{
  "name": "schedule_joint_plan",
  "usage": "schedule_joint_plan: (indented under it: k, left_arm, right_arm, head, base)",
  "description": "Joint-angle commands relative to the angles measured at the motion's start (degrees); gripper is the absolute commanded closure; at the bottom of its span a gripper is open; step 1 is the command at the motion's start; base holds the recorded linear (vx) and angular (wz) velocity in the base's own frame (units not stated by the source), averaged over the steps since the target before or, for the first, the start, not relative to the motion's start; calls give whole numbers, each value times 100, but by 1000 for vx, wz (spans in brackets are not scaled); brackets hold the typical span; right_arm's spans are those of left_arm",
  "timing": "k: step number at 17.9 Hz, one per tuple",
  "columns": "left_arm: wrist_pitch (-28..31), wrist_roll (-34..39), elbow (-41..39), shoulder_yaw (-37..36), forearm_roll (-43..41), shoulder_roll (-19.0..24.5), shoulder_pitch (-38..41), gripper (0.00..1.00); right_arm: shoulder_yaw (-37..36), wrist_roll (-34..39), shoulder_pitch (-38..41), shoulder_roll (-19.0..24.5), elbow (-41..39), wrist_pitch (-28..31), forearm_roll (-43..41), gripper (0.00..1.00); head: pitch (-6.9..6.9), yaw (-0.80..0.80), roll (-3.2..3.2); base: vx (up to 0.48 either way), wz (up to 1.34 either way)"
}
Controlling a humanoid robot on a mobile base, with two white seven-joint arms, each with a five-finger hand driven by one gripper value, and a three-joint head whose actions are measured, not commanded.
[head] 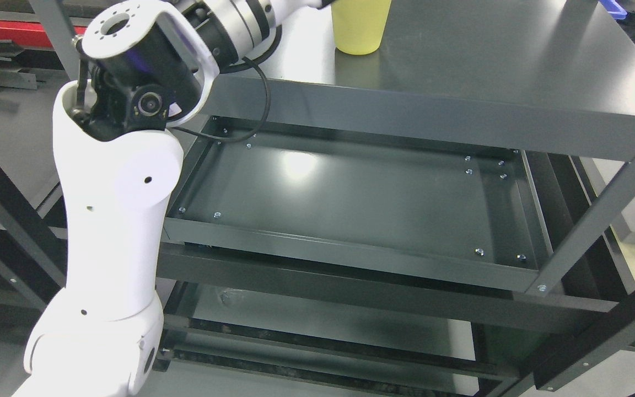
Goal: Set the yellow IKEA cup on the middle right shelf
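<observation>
Standing upright on the top shelf [488, 66], yellow cup [360, 27]; left arm [113, 220] reaches toward it, hand cut off, finger state cannot be told.

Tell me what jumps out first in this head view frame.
The white left arm fills the left side, rising from the lower left and bending toward the top edge, where its hand is cut off from view. A yellow cup stands on the top shelf at upper centre. Below, the dark middle shelf shows bare metal with a light glare.
</observation>
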Motion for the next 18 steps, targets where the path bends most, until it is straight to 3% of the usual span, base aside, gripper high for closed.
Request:
schedule_joint_plan:
  k: [1,4,8,13,18]
  left_arm:
    - [85,-1131,-329,286,443,437,308,3]
    - [94,-2561,-347,-29,531,911,772,3]
    - [85,-3540,-356,-661,522,1106,1405,3]
    - [59,-3559,-365,-1559,487,1027,2187,3]
    - [6,-3550,-269,-1780,32,895,2961,2]
  right_arm:
    - [97,4,79,-100,0,4,-141,1]
    - [97,4,79,-100,0,4,-141,0]
    - [97,4,79,-100,0,4,-141,1]
    - [97,4,79,-100,0,4,-141,1]
    - [97,4,79,-100,0,4,-141,1]
  head:
    - [0,0,0]
    - [0,0,0]
    - [0,0,0]
    - [-1,0,0]
    - [-1,0,0]
  base:
    - [0,0]
    - [0,0]
    - [0,0]
    - [0,0]
    - [0,0]
